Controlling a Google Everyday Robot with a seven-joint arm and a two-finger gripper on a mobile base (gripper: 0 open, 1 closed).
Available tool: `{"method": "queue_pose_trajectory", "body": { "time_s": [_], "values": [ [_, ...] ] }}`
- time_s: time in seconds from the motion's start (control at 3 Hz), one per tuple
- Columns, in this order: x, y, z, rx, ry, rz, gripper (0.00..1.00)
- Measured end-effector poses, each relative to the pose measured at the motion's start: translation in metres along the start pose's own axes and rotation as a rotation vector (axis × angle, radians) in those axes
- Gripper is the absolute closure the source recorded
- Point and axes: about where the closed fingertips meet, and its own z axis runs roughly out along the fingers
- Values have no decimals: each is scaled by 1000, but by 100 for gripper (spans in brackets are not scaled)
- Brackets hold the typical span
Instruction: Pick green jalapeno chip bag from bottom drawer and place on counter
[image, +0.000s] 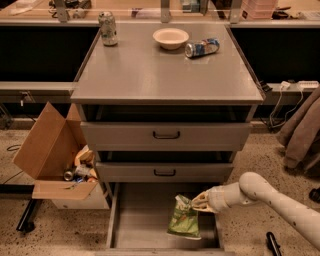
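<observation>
cardboard box (47, 150), open, cans inside, on the floor at 8 o'clock of the cabinet. desk (165, 75), grey top: upright can (107, 28) at its 11 o'clock corner, pale bowl (171, 37) at 12 o'clock, blue-and-white can (202, 47) on its side at 1 o'clock, near the bowl. bottom drawer (142, 215), pulled out at 6 o'clock. green jalapeno chip bag (184, 224), in the drawer's right half, top edge pinched by the fingers (201, 202); whether its lower edge touches the floor cannot be told. pale arm (270, 197) entering from 4 o'clock.
</observation>
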Motion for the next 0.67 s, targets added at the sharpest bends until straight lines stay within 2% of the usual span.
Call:
{"method": "queue_pose_trajectory", "body": {
  "time_s": [0.33,0.67],
  "values": [
    [-1,0,0,10,-1,5,100],
    [-56,-8,-59,132,-26,-61,100]
  ]
}}
